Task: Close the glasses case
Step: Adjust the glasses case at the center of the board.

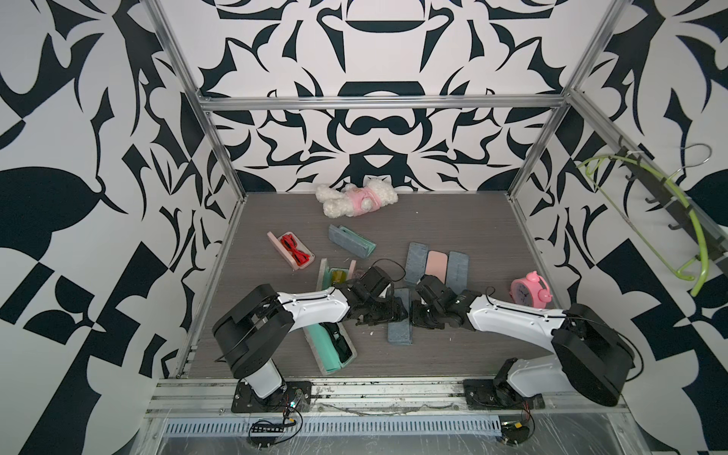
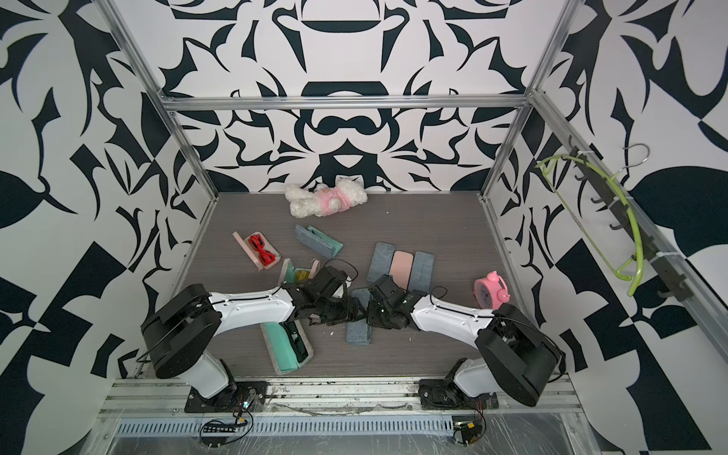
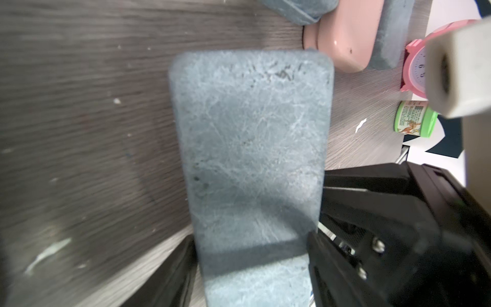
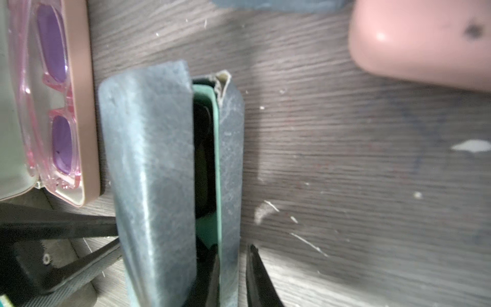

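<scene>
Grey wood-grain tabletop, front centre: rectangular blue-grey felt glasses case lies flat between both arms, lid down to a narrow slit showing teal lining and dark glasses. Left gripper straddles its width, clamped or not I can't tell; right gripper stands slightly parted astride the wall by the slit, one finger inside. Step looks like final shutting: next needs that finger out, then lid pressed flush; closed pink hard-shell case lies behind.
</scene>
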Robot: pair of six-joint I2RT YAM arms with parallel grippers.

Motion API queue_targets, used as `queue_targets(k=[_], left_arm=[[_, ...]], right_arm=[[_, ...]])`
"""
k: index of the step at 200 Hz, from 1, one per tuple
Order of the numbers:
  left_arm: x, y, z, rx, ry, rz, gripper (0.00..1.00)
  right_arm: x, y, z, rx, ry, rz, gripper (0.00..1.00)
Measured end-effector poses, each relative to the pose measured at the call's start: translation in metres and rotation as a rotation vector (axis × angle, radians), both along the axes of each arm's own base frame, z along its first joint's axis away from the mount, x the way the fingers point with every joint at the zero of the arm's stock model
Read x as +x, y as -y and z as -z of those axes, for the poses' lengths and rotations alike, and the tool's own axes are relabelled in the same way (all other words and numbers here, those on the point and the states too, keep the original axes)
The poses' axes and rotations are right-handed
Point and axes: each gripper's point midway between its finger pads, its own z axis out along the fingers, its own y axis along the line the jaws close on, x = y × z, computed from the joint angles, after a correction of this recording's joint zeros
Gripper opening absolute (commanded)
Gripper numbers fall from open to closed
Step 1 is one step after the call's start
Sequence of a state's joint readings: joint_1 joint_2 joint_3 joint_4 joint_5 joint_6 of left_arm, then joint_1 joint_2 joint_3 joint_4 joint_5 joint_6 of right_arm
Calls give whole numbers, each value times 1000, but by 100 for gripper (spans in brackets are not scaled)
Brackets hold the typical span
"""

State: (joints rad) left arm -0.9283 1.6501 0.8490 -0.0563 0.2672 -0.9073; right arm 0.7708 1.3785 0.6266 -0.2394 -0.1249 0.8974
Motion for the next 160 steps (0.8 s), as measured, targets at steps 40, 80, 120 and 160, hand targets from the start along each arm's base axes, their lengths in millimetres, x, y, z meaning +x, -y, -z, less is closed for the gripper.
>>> queue_targets(k=[40,80,120,160], left_arm=[[0,3,0,-12,-2,6,68],[1,6,-1,-24,3,9,67],[2,8,-3,-32,5,11,67],[4,6,-1,-19,5,-3,86]], right_arm=[[0,5,-1,3,2,8,24],[0,9,-3,22,0,19,24],[1,13,-6,58,-4,34,27],[1,17,-8,83,-9,43,27]])
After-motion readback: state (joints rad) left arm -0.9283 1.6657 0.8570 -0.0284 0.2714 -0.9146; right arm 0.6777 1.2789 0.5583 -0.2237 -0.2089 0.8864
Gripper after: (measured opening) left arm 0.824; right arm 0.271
